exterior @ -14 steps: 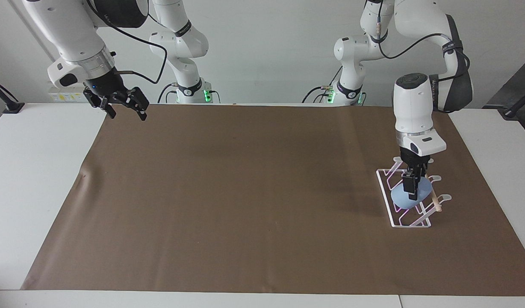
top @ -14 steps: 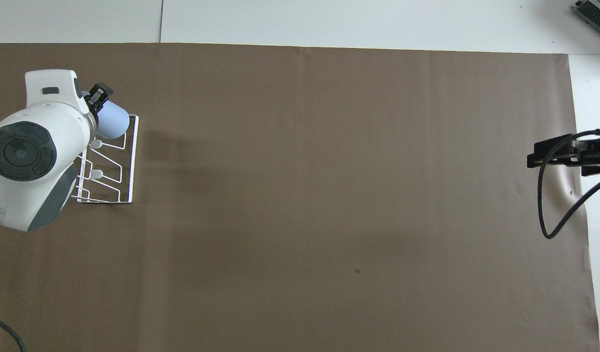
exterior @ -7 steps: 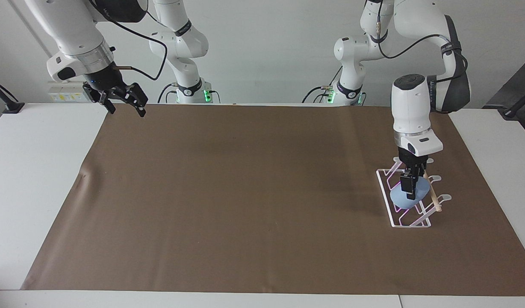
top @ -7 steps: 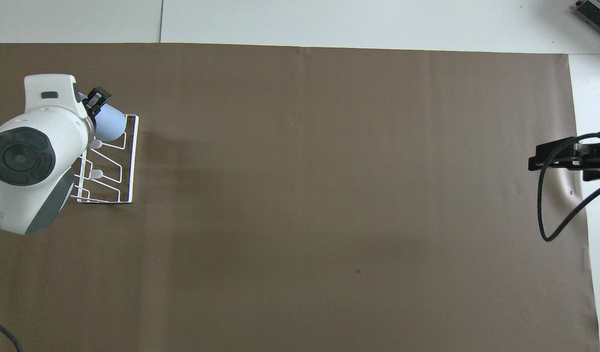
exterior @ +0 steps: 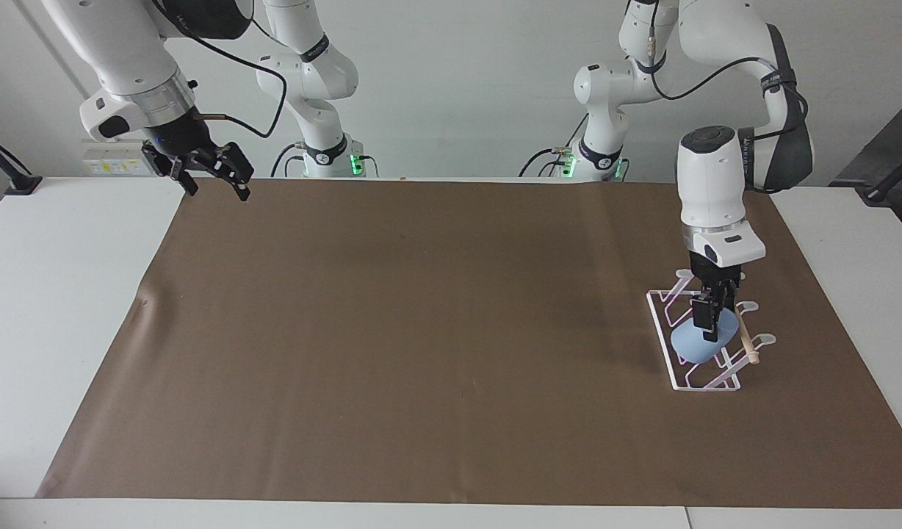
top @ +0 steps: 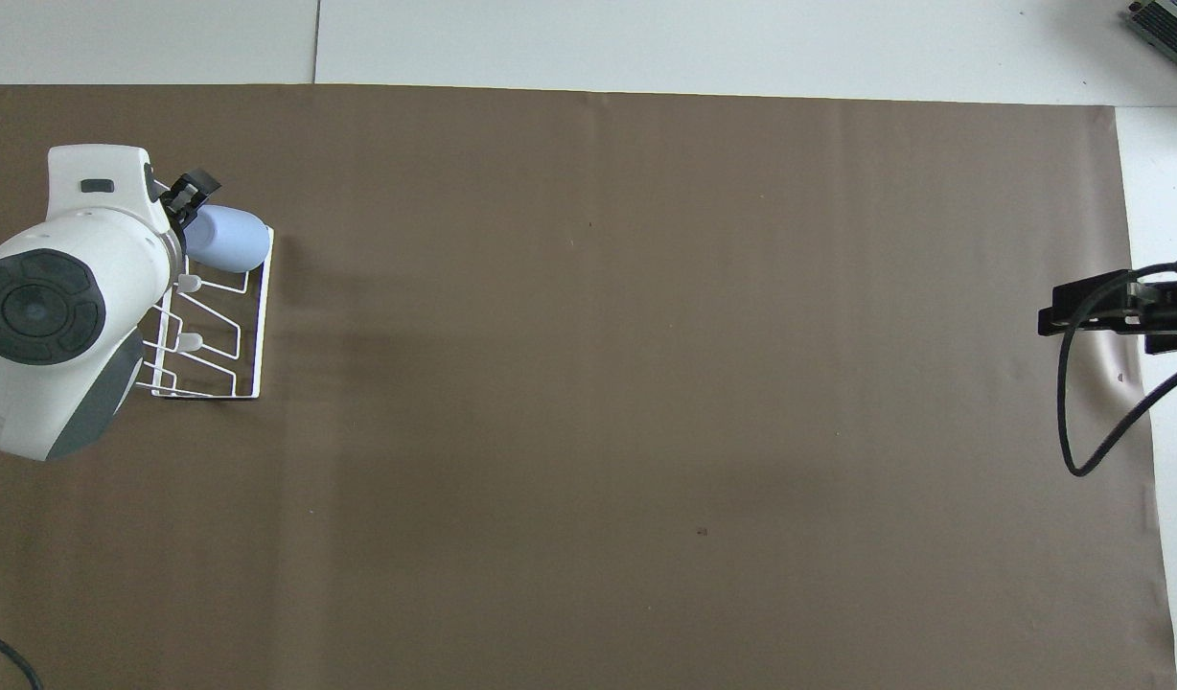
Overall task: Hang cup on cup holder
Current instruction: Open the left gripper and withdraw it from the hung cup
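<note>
The pale blue-grey cup (exterior: 699,345) lies tilted on the cup holder (exterior: 661,339), at the end of the rack farthest from the robots, its closed base toward the middle of the table. The cup holder is a white wire rack with a wooden dowel (exterior: 745,338) on top. My left gripper (exterior: 709,325) reaches straight down and is letting go of the cup near its rim. In the overhead view the cup (top: 229,241) sticks out over the rack (top: 259,326), beside the left gripper (top: 191,190). My right gripper (exterior: 214,176) is open and waits, raised over the mat's edge.
A brown mat (exterior: 421,330) covers most of the white table (exterior: 62,294). The rack stands at the left arm's end of the mat. The right arm's black cable (top: 1077,422) hangs over the mat's edge.
The cup has tilted flatter and sunk lower onto the rack, its base swinging out toward the middle of the table. The left hand shifted slightly. The right gripper barely moved.
</note>
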Motion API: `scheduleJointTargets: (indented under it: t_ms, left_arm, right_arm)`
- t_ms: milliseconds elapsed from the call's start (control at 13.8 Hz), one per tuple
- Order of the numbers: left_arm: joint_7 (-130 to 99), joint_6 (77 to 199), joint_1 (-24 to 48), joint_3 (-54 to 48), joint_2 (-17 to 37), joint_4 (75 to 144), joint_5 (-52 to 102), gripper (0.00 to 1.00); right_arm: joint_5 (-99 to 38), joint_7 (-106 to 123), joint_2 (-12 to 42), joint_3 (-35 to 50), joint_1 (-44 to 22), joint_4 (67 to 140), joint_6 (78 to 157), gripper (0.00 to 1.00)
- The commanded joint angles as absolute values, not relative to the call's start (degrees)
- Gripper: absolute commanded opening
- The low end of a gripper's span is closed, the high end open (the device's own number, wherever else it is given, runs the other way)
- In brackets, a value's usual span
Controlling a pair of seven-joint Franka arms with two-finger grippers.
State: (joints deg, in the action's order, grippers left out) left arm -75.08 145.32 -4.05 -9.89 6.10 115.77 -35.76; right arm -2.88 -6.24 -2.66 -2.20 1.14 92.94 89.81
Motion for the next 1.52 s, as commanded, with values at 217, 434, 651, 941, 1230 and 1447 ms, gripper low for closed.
scheduleJointTargets:
  t_ms: [217, 434, 651, 941, 1230, 1447]
  left_arm:
    - [-72.7, 141.7, -4.5, -10.5, 3.0, 114.8, -36.7, 1.0]
    - [-67.6, 140.1, -4.6, -10.8, 1.7, 114.7, -35.7, 1.0]
    - [-57.1, 136.6, -4.2, -10.8, 1.0, 112.7, -27.8, 1.0]
    - [-32.4, 123.8, -4.7, -10.5, 1.2, 104.2, -10.9, 1.0]
    - [-15.0, 112.6, -7.1, -9.8, 1.9, 98.1, -2.0, 1.0]
    - [-7.2, 105.3, -9.0, -9.8, 3.6, 93.2, -0.3, 1.0]
  right_arm:
    - [0.3, -5.3, -3.5, -2.7, 0.3, 93.9, 90.6, 1.0]
    - [1.0, -5.1, -3.5, -2.4, 0.4, 93.9, 90.6, 1.0]
    - [1.1, -2.4, -3.5, -2.4, 0.6, 93.8, 88.8, 1.0]
    - [1.1, -1.4, -3.4, -2.4, 1.0, 93.3, 88.6, 1.0]
    - [2.7, 0.4, -3.2, -2.5, 0.6, 92.4, 88.2, 1.0]
    - [1.8, -1.5, -3.2, -2.5, 0.4, 92.5, 88.3, 1.0]
